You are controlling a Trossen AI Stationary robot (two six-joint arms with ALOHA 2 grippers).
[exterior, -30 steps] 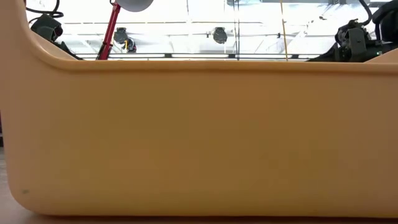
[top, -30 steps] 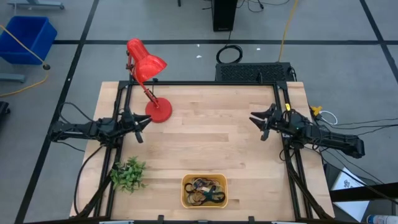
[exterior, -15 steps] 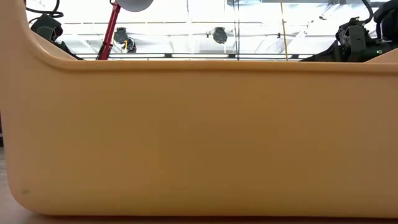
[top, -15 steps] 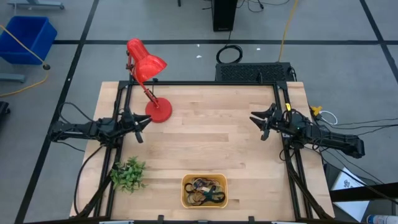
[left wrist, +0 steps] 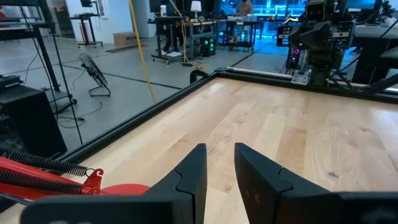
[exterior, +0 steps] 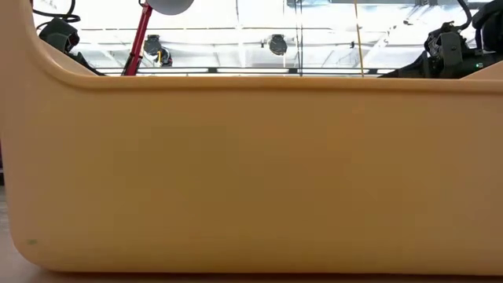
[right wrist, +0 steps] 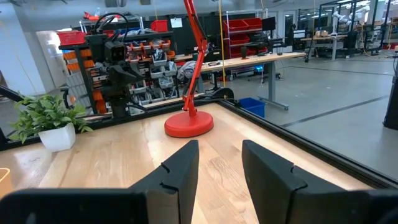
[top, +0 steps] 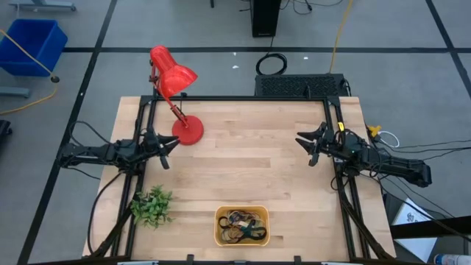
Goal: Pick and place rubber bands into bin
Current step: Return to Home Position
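The orange-yellow bin [top: 242,226] stands near the table's near edge, at the middle; its near wall [exterior: 251,173] fills the low view. Several rubber bands [top: 243,224], black, tan, blue and green, lie tangled inside it. My left gripper [top: 171,149] is open and empty at the table's left side, beside the red lamp's base; its fingers [left wrist: 219,165] stand above bare wood. My right gripper [top: 304,149] is open and empty at the table's right side, fingers [right wrist: 219,158] pointing toward the left.
A red desk lamp [top: 176,88] stands at the far left, its round base [top: 188,131] on the table. A small potted plant [top: 151,206] stands at the near left. A black frame [top: 243,98] runs along the table's far and side edges.
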